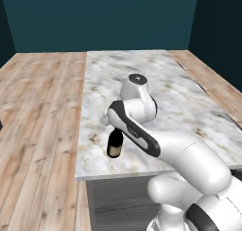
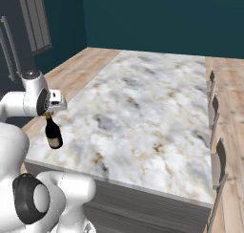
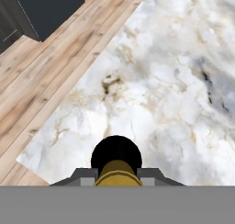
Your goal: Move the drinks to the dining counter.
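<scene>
The gripper (image 3: 116, 176) is clenching the wine bottle (image 2: 53, 132) by its gold neck — upright at the dining counter's (image 2: 143, 103) near corner.

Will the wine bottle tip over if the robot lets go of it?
Maybe. The wine bottle is tall with a narrow base, so a nudge could tip it. The gripper holds only its gold neck, so it might swing. On its side, its round body would probably roll along the dining counter.
</scene>
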Tool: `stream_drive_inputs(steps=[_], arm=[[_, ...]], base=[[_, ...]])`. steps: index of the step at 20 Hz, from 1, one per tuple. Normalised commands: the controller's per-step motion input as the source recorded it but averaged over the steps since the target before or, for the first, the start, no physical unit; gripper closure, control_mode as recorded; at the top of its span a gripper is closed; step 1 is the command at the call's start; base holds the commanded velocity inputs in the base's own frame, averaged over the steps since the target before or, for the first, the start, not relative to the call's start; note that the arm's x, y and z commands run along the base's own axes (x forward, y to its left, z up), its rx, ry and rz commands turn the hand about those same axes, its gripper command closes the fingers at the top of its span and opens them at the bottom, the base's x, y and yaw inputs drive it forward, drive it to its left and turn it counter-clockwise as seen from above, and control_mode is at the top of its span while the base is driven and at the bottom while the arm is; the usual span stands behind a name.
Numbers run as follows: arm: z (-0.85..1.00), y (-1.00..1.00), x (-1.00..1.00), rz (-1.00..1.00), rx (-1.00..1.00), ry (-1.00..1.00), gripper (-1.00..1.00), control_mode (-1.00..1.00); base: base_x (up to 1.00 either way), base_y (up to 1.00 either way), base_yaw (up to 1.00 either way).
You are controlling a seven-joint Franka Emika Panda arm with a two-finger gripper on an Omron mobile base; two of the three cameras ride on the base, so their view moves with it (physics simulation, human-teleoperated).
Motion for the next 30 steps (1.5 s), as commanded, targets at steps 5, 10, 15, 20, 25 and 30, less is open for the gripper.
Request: stream_drive_inputs(steps=[5, 10, 15, 20, 25, 30], arm=[[-0.15, 0.01, 0.14, 0.0, 0.0, 0.0, 1.0, -1.0], [-0.15, 0.02, 0.09, 0.0, 0.0, -0.03, 1.0, -1.0], [-0.14, 0.03, 0.07, 0.0, 0.0, -0.06, 1.0, -1.0], [-0.18, 0.02, 0.09, 0.0, 0.0, -0.03, 1.0, -1.0], [-0.22, 0.0, 0.14, 0.0, 0.0, 0.0, 1.0, -1.0], [-0.2, 0.0, 0.01, 0.0, 0.0, 0.0, -1.0, -1.0]], base=[[0.0, 0.0, 0.0], [0.0, 0.0, 0.0], [0.0, 0.0, 0.0], [0.0, 0.0, 0.0], [0.0, 0.0, 0.0], [0.0, 0.0, 0.0]])
